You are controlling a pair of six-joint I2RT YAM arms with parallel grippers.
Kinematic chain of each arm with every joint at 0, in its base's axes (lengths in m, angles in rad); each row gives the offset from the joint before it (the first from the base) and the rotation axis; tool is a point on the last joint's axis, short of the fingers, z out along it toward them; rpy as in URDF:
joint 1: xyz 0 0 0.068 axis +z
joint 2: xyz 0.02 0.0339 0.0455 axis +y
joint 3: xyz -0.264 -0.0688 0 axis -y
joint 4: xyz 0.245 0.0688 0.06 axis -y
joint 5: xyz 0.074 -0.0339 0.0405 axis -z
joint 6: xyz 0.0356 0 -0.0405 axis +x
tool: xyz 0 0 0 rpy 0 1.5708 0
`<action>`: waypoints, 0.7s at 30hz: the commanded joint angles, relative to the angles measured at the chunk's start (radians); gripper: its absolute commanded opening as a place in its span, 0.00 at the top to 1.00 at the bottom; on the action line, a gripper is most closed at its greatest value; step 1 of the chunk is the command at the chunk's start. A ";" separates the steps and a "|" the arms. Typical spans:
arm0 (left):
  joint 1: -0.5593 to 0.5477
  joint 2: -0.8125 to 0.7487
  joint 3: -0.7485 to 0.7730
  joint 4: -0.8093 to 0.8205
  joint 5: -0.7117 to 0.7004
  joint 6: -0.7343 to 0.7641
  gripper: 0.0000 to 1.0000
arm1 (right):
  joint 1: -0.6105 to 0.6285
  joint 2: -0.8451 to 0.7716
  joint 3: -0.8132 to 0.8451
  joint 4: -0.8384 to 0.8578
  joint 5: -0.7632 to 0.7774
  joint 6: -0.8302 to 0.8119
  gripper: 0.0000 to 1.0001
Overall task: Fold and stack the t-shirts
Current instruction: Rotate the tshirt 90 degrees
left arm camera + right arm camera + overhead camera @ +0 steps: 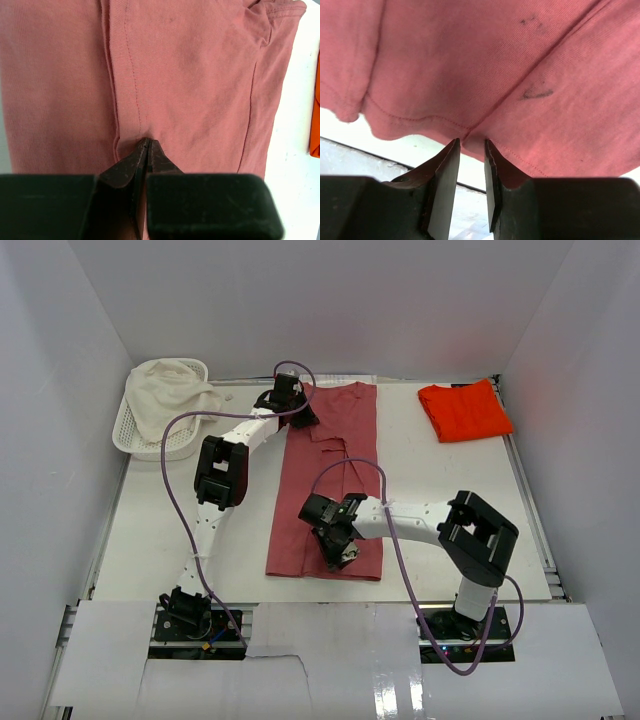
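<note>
The rose-red t-shirt (330, 480) lies on the table as a long narrow strip with its sides folded in, running from far to near. My left gripper (297, 408) is at its far left edge, jaws shut on a fold of the rose-red t-shirt (200, 80) beside a seam. My right gripper (341, 554) is at the near hem, jaws narrowly apart with the rose-red hem (473, 137) just beyond the tips and not yet pinched. The orange-red t-shirt (464, 410) lies folded at the back right, and a sliver of it shows at the edge of the left wrist view (315, 125).
A white lattice basket (140, 435) holding a pale cloth (170, 390) stands at the back left. White walls close in the table on three sides. The table's near edge (380, 157) runs just below the shirt hem.
</note>
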 commanded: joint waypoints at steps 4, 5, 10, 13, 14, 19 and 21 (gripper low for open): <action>0.008 -0.040 -0.015 -0.014 -0.010 0.019 0.85 | 0.011 0.030 0.016 -0.006 0.017 0.015 0.70; 0.008 -0.040 -0.017 -0.013 -0.010 0.017 0.85 | 0.011 0.030 0.016 -0.008 0.017 0.015 0.70; 0.009 -0.042 -0.015 -0.013 -0.010 0.017 0.85 | 0.012 0.022 0.020 -0.014 0.022 0.018 0.83; 0.009 -0.043 -0.017 -0.014 -0.009 0.017 0.85 | 0.014 0.005 0.028 -0.029 0.032 0.023 0.83; 0.008 -0.043 -0.017 -0.013 -0.010 0.019 0.85 | 0.015 0.002 0.033 -0.037 0.035 0.023 0.82; 0.009 -0.043 -0.012 -0.014 -0.006 0.017 0.85 | 0.024 -0.015 0.040 -0.060 0.043 0.029 0.83; 0.009 -0.043 -0.011 -0.013 -0.007 0.017 0.85 | 0.034 -0.021 0.036 -0.060 0.042 0.032 0.85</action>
